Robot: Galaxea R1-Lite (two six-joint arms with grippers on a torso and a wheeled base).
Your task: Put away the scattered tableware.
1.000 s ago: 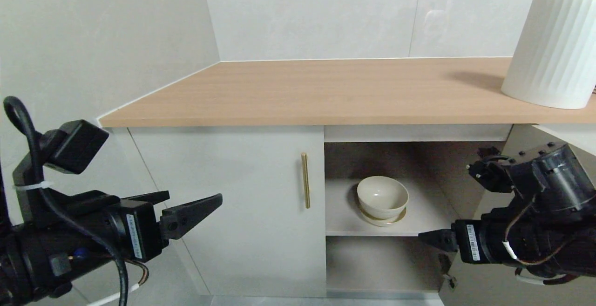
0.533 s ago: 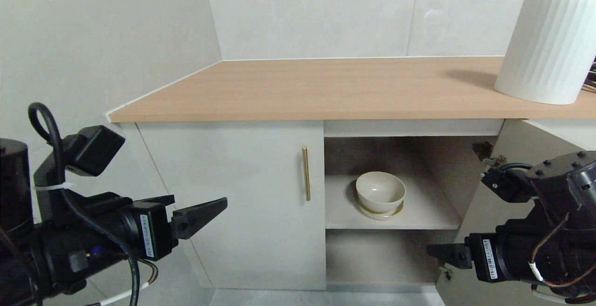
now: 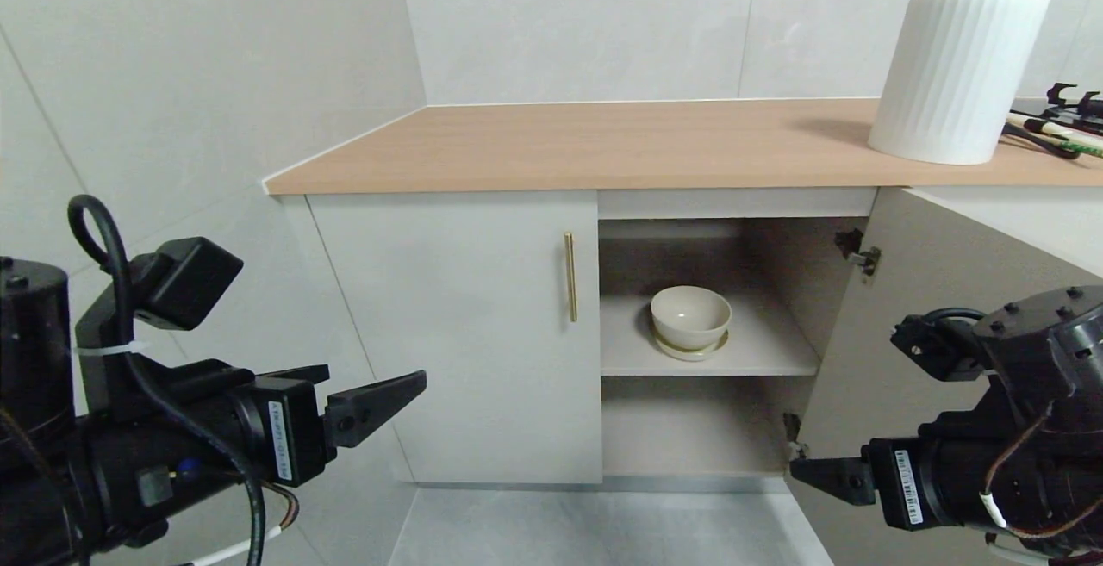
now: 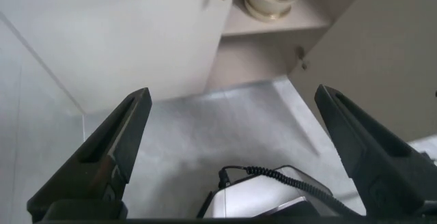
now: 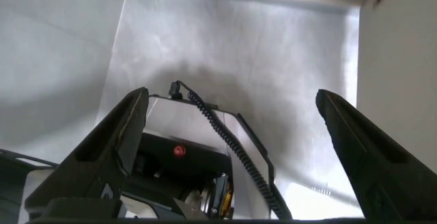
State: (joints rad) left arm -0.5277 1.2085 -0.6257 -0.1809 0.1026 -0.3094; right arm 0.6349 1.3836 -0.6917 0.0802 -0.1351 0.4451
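Stowing looks done or nearly so: a cream bowl [image 3: 690,316] sits upright on a saucer [image 3: 689,349] on the cabinet's upper shelf [image 3: 775,346], near the shelf's front edge and left of its middle, just beside the shut left door [image 3: 457,333]. The right door [image 3: 913,325] stands swung wide. Both arms hang low in front of the cabinet, well apart from the bowl. The left pincer [image 4: 232,98] is spread apart and carries nothing; the right pincer [image 5: 232,95] is likewise apart and empty, close by the open door's lower edge. On the desk [image 3: 603,148], toward its right end, stands a white ribbed canister [image 3: 952,75], with thin utensils [image 3: 1056,125] beyond it, too small to identify. If those count as tableware, the next move is a reach up to the desk's right edge; otherwise the right arm must push the open door shut.
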